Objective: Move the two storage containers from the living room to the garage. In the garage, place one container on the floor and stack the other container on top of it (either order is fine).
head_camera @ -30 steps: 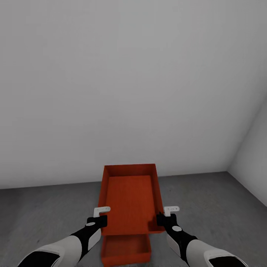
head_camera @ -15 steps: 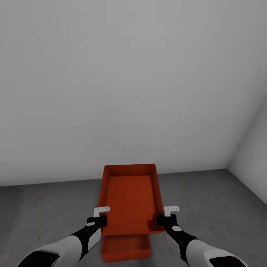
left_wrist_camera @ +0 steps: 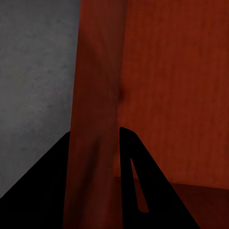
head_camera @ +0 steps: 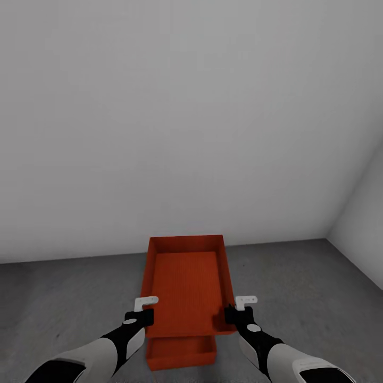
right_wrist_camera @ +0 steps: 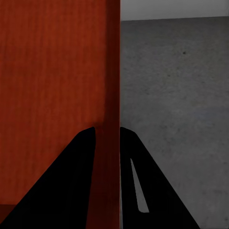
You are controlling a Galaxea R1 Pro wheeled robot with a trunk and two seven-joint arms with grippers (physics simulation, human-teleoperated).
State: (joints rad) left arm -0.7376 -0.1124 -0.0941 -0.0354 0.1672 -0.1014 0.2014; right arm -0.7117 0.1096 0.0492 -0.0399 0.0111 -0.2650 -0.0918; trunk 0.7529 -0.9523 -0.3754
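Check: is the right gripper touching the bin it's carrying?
Touching. In the right wrist view the right gripper has its dark fingers pressed against both sides of the held bin's wall, with no gap.

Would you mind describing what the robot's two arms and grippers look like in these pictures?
Both arms have smooth white shells with black sections at the joints and wrists. The left gripper and right gripper each have a black base topped by a small white bracket-shaped piece. In the wrist views, the fingers appear as plain black wedges. No cables or markings are visible.

Flat, even simulator light, soft faint shadows, no glare, wrist views dim and slightly blurred
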